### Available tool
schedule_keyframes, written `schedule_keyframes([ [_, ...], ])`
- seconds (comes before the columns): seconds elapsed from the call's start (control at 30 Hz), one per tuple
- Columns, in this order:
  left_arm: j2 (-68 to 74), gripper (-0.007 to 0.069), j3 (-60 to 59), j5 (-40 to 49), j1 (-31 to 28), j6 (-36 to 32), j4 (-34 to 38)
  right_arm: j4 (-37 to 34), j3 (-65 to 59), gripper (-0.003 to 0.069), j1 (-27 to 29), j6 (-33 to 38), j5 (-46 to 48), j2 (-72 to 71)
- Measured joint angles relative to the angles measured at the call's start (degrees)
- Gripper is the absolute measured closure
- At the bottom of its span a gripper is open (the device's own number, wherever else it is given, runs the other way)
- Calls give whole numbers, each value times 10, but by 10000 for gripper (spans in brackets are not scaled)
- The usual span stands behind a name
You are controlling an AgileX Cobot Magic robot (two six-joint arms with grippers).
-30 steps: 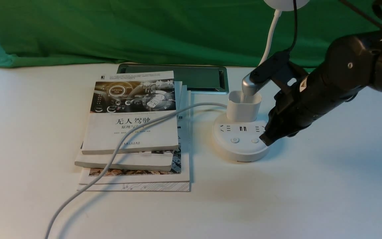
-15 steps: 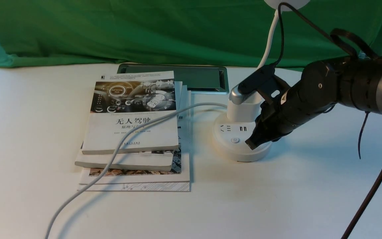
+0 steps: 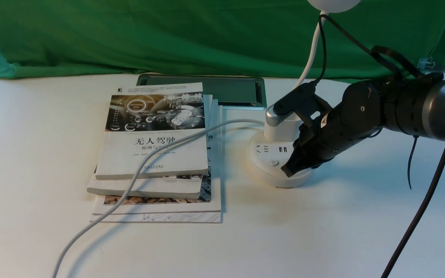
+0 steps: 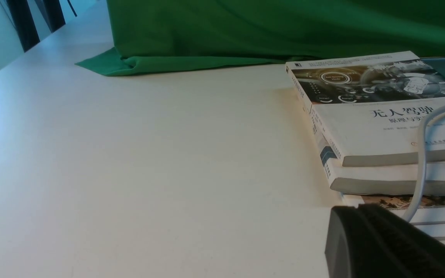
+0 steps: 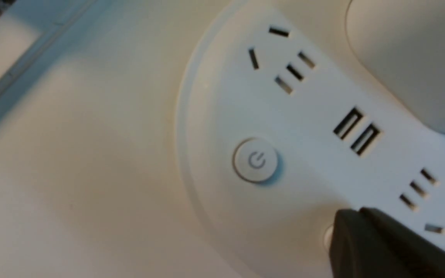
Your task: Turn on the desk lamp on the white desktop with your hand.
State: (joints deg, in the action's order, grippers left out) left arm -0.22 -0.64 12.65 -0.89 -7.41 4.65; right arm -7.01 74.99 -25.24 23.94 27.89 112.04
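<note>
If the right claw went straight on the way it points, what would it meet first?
The base of the desk lamp, likely the second button half hidden under the shut right claw, not the power-symbol button beside it. Contact may already exist; depth unclear.

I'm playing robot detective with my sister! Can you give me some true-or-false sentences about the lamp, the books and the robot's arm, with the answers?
1. The right gripper has its tip over the lamp's round base. True.
2. The tip covers the power button. False: that button is uncovered; the tip is over the other button beside it.
3. A white cable lies across the top book. True.
4. The pile of books is on the lamp's right. False: it is on the lamp's left.
5. The right gripper is wide open. False: it is shut.
</note>
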Motion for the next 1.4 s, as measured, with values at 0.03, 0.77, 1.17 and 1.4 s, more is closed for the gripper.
schedule_keyframes([
  [0.03,0,603,0,0,0,0,0,-1,1,631,0,0,0,1],
  [0.77,0,603,0,0,0,0,-1,-1,-14,629,0,-22,51,-61],
  [1.17,0,603,0,0,0,0,-1,-4,-223,624,-6,-78,-54,-473],
  [1.4,0,603,0,0,0,0,-1,-6,-349,612,-6,-105,-116,-664],
])
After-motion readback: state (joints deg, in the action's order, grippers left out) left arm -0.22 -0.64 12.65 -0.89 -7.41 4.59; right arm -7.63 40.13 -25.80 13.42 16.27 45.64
